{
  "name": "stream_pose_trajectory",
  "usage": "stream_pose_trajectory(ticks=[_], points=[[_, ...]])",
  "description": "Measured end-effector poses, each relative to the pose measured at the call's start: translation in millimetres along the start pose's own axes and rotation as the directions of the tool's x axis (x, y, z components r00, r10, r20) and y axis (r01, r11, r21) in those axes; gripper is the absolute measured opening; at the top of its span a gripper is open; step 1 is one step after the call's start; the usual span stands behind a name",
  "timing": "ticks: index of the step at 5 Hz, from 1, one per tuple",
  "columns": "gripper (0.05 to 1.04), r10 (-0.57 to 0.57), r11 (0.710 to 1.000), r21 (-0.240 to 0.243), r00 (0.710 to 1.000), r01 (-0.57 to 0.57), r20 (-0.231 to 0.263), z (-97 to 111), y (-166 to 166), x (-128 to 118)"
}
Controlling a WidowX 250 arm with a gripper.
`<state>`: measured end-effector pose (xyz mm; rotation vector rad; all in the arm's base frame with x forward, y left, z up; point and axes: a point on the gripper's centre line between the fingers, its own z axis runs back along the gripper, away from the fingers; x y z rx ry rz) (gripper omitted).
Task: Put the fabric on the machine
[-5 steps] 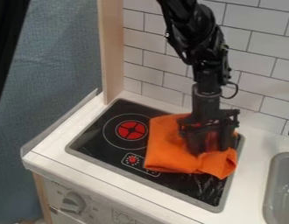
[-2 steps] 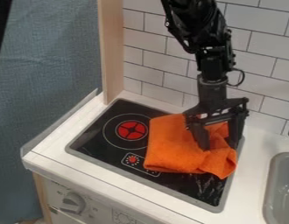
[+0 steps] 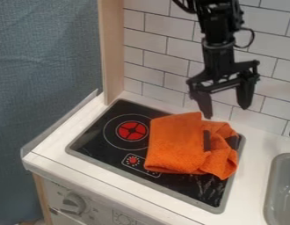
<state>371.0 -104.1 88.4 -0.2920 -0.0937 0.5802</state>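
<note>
One camera view: orange cloth [image 3: 176,143] is lying rumpled on the right half of the black cooktop [image 3: 197,189], center of frame. Gripper [image 3: 226,112] is hanging above, upper right, fingers spreading wide, holding nothing. Main risk: if it's dipping, a fingertip could be snagging the loose fold [image 3: 222,159], dragging cloth toward the gray sink [image 3: 270,182], lower right.

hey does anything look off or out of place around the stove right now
The orange cloth looks odd: it lies askew on the black stovetop, its right side crumpled. Pale streaks show on the stovetop just in front of it; I can't tell whether they're scuffs or reflections.
</note>
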Motion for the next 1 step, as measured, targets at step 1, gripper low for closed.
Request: stream_pose_trajectory(ticks=[1], points=[[0.999,-0.003,1.000,0.006,1.000,0.003,0.020,16.3,9.2,-4.6]])
